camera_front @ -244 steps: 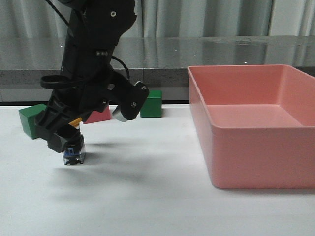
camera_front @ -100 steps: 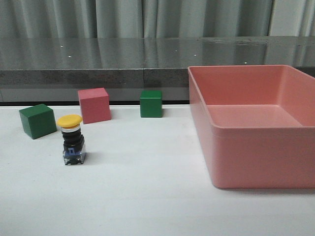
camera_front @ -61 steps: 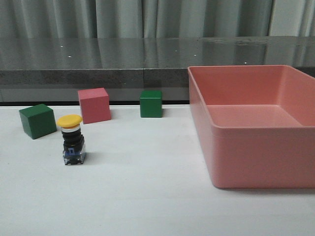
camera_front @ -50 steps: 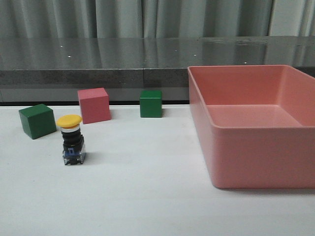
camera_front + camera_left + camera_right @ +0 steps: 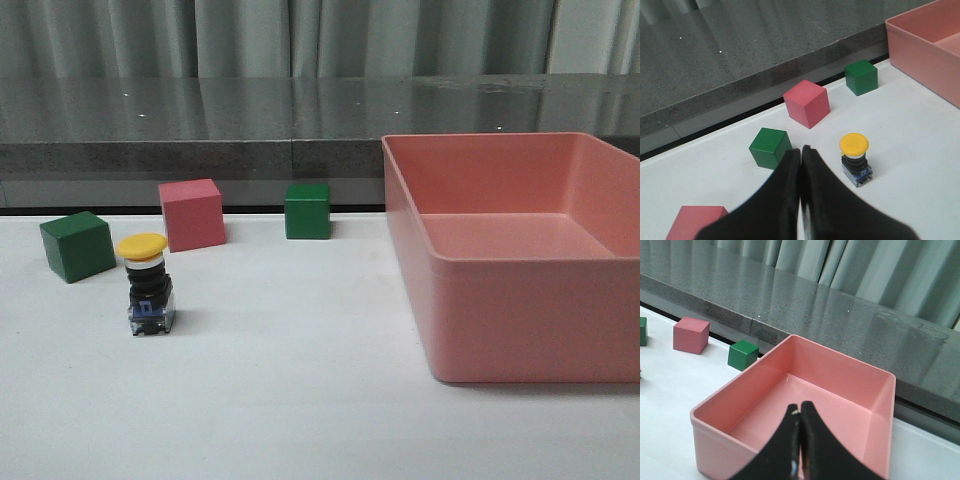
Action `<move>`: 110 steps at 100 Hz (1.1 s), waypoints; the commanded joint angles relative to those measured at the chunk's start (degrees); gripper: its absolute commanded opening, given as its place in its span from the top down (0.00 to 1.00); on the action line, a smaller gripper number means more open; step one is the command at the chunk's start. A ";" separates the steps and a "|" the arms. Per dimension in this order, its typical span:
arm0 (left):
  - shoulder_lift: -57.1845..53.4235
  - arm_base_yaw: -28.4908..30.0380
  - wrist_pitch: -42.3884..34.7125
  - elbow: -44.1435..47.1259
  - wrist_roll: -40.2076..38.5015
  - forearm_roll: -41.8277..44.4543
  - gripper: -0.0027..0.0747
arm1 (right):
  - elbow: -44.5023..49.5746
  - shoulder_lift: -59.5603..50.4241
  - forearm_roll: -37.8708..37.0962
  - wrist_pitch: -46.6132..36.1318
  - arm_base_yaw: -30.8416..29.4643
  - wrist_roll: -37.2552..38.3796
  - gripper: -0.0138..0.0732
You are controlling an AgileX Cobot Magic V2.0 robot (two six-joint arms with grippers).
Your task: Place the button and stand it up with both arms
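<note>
Gone from over the button (image 5: 144, 284) near the bench's left edge, the left gripper (image 5: 800, 165) and right gripper (image 5: 800, 420) are clenched empty; a nudge could topple it.

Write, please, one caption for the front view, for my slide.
Button stands upright on the white table, near two green cubes and a pink cube, left of the empty pink bin.

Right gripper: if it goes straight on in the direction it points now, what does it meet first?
Most likely the dark ledge behind the pink bin. The right gripper, fingers closed together, hangs above the bin's near wall and aims nearly level over the bin, so it would probably reach the ledge first, though the depth is hard to judge.
</note>
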 commanded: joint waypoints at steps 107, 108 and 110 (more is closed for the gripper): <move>-34.34 12.01 -14.78 26.51 -19.67 12.07 0.99 | -1.50 0.62 0.78 -3.66 -0.37 -0.02 0.97; -34.34 12.01 -14.78 26.51 -19.67 12.07 0.99 | -1.50 0.62 0.78 -3.66 -0.37 -0.02 0.97; -34.34 12.01 -14.78 26.51 -19.67 12.07 0.99 | -1.50 0.62 0.78 -3.66 -0.37 -0.02 0.97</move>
